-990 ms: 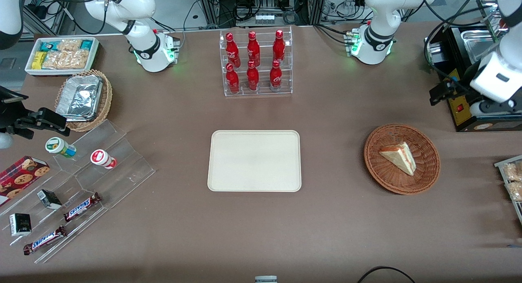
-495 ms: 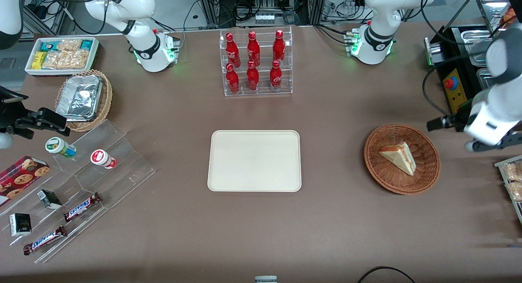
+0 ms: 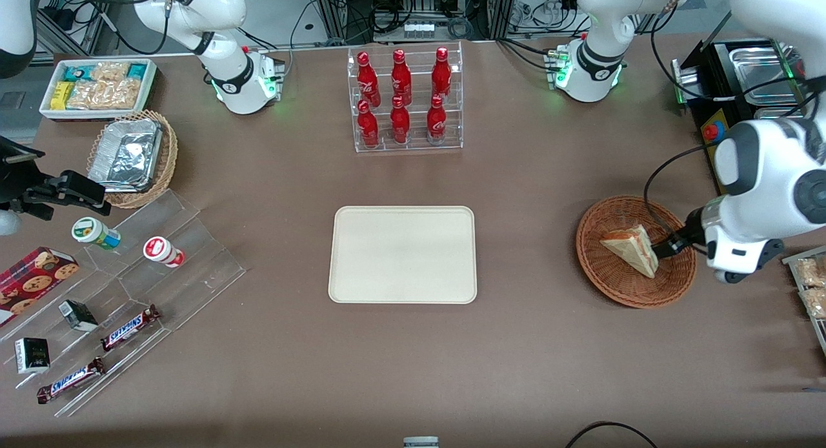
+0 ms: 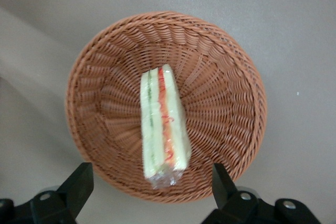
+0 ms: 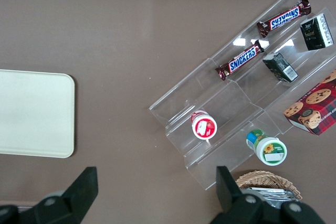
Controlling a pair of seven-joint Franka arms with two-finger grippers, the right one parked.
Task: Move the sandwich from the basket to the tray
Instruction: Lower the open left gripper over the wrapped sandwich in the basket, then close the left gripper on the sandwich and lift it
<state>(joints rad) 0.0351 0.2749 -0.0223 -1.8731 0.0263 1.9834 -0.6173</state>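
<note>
Hovering jaws (image 4: 149, 182) (spread) over sandwich (image 4: 161, 124), brown table (image 3: 516, 196)

Left arm: glossy white rounded casing, dark grey joint bands, black cable looping to the wrist; gripper (image 4: 152, 190) with black, wedge-shaped, wide-set jaws.

Basket (image 4: 226, 103) under the gripper (image 4: 152, 195): woven wicker, rough ribbed weave, reddish-brown, showing a slight sheen. Sandwich (image 4: 163, 124) in it: glossy clear film wrapping soft pale bread. Gripper's open fingers (image 4: 79, 184) looking matt black plastic. Bench (image 3: 516, 345) appearing matt brown, smooth.
</note>
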